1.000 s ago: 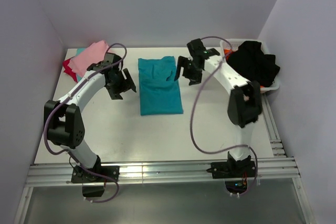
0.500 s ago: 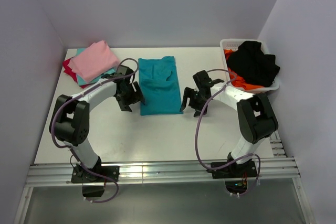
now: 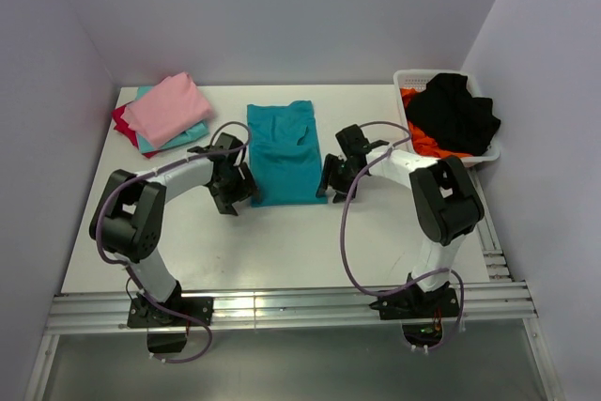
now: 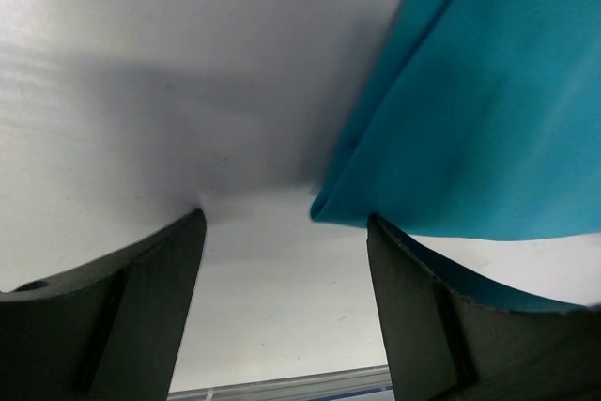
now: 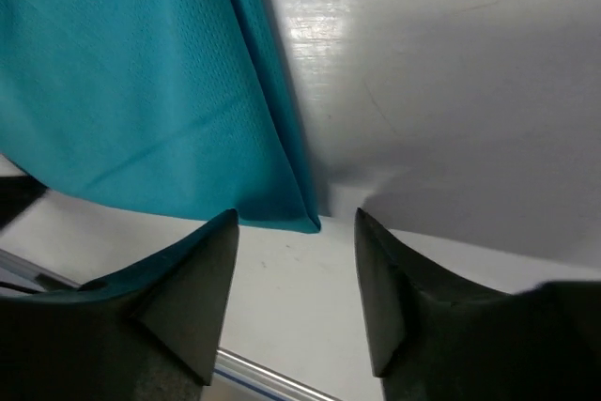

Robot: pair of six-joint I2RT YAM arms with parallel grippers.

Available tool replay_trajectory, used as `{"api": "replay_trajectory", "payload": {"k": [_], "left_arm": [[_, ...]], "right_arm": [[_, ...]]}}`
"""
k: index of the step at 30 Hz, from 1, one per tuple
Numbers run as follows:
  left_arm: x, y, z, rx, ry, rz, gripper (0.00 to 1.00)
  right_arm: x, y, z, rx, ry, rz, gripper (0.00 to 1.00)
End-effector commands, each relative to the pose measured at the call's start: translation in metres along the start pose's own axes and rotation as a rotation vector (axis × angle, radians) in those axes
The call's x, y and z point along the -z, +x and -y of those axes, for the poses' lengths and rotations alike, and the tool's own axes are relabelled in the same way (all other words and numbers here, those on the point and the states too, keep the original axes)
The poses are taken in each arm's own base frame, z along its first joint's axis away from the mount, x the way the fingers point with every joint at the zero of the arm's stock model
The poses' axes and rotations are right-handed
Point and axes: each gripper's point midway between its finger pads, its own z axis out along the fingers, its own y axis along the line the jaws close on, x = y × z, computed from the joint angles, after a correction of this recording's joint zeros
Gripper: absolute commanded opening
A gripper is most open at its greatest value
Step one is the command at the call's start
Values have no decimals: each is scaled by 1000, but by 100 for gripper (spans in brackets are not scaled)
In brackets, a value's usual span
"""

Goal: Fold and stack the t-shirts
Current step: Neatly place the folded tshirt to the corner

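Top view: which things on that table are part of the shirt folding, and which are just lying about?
Part of the job: teal t-shirt; stack of folded shirts, pink on top.
Lying about for now: white basket, holding black cloth and orange cloth.

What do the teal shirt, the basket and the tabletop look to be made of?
Teal t-shirt: soft matte knit cloth, with a fine mesh texture showing close up.
Basket: white, probably plastic, judging by its thin rigid rim.
Table: smooth white surface, slightly glossy with glare; material unclear.
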Motion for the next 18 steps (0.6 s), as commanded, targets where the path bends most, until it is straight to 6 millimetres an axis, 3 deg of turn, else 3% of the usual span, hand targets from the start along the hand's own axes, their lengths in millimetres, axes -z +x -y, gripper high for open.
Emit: {"api": "replay_trajectory", "payload": {"k": [1, 3, 11, 18], "left_arm": [[7, 2, 6, 12, 40, 36, 75], [4, 5, 5, 11, 38, 33, 74], [-4, 6, 9, 5, 27, 37, 73], [-9, -6, 16, 11, 21, 64, 66]], "right_arm": [[-3, -15, -16, 21, -27, 46, 58], [-6, -13, -15, 21, -19, 38, 36], [-12, -4, -8, 30, 7, 18, 28], [-12, 0, -3, 29, 26, 10, 8]]}}
